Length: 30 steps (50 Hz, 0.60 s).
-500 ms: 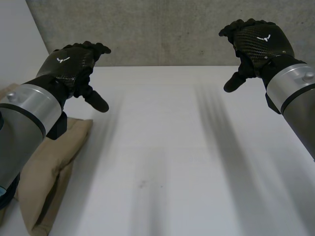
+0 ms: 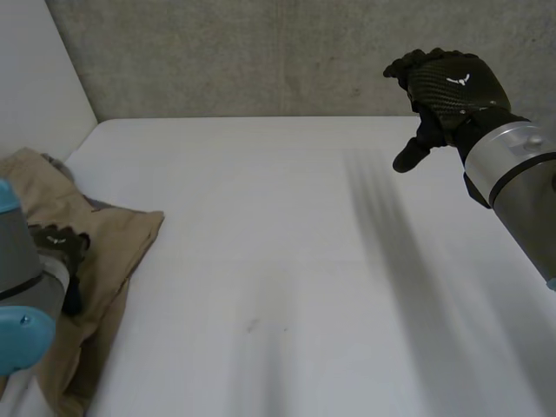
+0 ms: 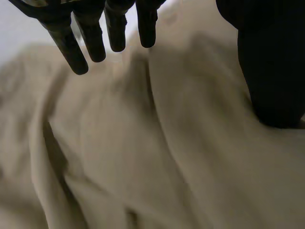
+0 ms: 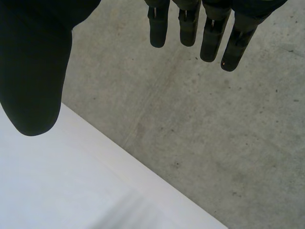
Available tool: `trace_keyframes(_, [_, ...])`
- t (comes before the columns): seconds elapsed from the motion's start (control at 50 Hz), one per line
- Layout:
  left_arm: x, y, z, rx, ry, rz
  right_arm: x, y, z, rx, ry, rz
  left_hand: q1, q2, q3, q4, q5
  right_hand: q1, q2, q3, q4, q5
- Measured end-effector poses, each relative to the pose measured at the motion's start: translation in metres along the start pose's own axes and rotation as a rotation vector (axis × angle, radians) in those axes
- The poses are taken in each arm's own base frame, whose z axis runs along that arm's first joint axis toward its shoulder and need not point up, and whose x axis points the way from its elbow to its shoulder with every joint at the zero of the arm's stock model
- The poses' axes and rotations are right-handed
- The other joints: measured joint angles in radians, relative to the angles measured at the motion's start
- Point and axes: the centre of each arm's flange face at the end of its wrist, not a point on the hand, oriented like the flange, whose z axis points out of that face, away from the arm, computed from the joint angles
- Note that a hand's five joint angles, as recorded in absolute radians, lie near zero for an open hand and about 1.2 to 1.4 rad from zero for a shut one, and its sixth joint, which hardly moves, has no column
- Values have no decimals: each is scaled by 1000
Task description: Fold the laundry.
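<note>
– Left hand [image 2: 59, 246] has come down from over the table to the beige cloth [image 2: 113, 230]; and the right?
– Right hand [image 2: 447, 87] hangs raised by the concrete wall [image 2: 261, 52], much as before; fingers straight, thumb wide, holding nothing.
– The left's fingers [image 3: 90, 43]?
– Straight too, thumb apart, just over the rumpled cloth; it lies at the white table's [image 2: 287, 243] left edge.

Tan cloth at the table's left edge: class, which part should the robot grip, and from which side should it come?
Probably the corner of the tan cloth that juts toward the middle of the table. It lies flat with both edges free, while the rest is bunched in folds. The left hand is over the cloth, fingers straight, so come down from above there.
</note>
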Motion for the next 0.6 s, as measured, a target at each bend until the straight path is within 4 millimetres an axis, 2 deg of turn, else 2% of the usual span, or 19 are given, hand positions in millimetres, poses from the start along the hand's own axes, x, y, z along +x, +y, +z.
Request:
trace_keyframes(0.1, [2, 13, 13, -35, 34, 1, -1, 2, 1, -6, -2, 1, 116, 95, 95, 100, 87, 0, 0, 0, 0, 0])
trace_keyframes(0.14, [3, 13, 14, -29, 48, -2, -1, 2, 1, -7, -2, 1, 403, 409, 399, 395, 367, 0, 0, 0, 0, 0])
trace_keyframes(0.16, [6, 11, 15, -16, 68, -6, -1, 3, 1, -7, -2, 1, 604, 679, 638, 694, 645, 0, 0, 0, 0, 0])
trace_keyframes(0.18, [6, 10, 15, -9, 74, -8, -1, 3, 1, -7, -2, 1, 604, 679, 638, 694, 645, 0, 0, 0, 0, 0])
trace_keyframes(0.2, [7, 8, 15, 4, 82, -11, 0, 3, 1, -7, -2, 1, 823, 903, 859, 920, 867, 0, 0, 0, 0, 0])
trace_keyframes(0.24, [8, 4, 15, 22, 88, -16, 0, 3, 1, -8, -1, 1, 859, 933, 896, 954, 901, 0, 0, 0, 0, 0])
trace_keyframes(0.3, [13, -12, 9, 92, 103, -34, 0, 2, 1, -7, 0, 1, 876, 974, 951, 990, 928, 0, 0, 0, 0, 0])
trace_keyframes(0.32, [17, -26, 3, 144, 112, -49, 0, 2, 1, -5, 1, 1, 876, 974, 951, 990, 928, 0, 0, 0, 0, 0])
trace_keyframes(0.34, [17, -26, 3, 144, 112, -49, 0, 2, 1, -5, 1, 1, 876, 974, 951, 990, 928, 0, 0, 0, 0, 0])
trace_keyframes(0.38, [23, -44, -8, 215, 129, -74, 1, 1, 1, -2, 2, 1, 876, 982, 963, 995, 928, 0, 0, 0, 0, 0])
trace_keyframes(0.42, [25, -48, -11, 232, 134, -81, 1, 1, 1, -2, 2, 1, 876, 982, 963, 995, 928, 0, 0, 0, 0, 0])
trace_keyframes(0.44, [37, -73, -30, 329, 175, -126, 1, -1, 2, 5, 4, 1, 876, 989, 973, 995, 928, 0, 0, 0, 0, 0])
trace_keyframes(0.46, [43, -81, -38, 362, 196, -141, 2, -2, 2, 8, 6, 1, 876, 989, 973, 995, 928, 0, 0, 0, 0, 0])
trace_keyframes(0.5, [51, -91, -48, 402, 227, -155, 2, -3, 2, 13, 8, 0, 876, 990, 975, 995, 928, 0, 0, 0, 0, 0])
trace_keyframes(0.52, [65, -102, -65, 452, 280, -168, 3, -4, 2, 17, 10, 0, 876, 990, 975, 995, 928, 0, 0, 0, 0, 0])
trace_keyframes(0.56, [77, -108, -78, 485, 324, -170, 5, -8, 4, 28, 18, -2, 876, 991, 975, 995, 928, 0, 0, 0, 0, 0])
trace_keyframes(0.6, [102, -113, -101, 526, 413, -156, 12, -11, 6, 39, 36, -4, 876, 990, 975, 996, 928, 0, 0, 0, 0, 0])
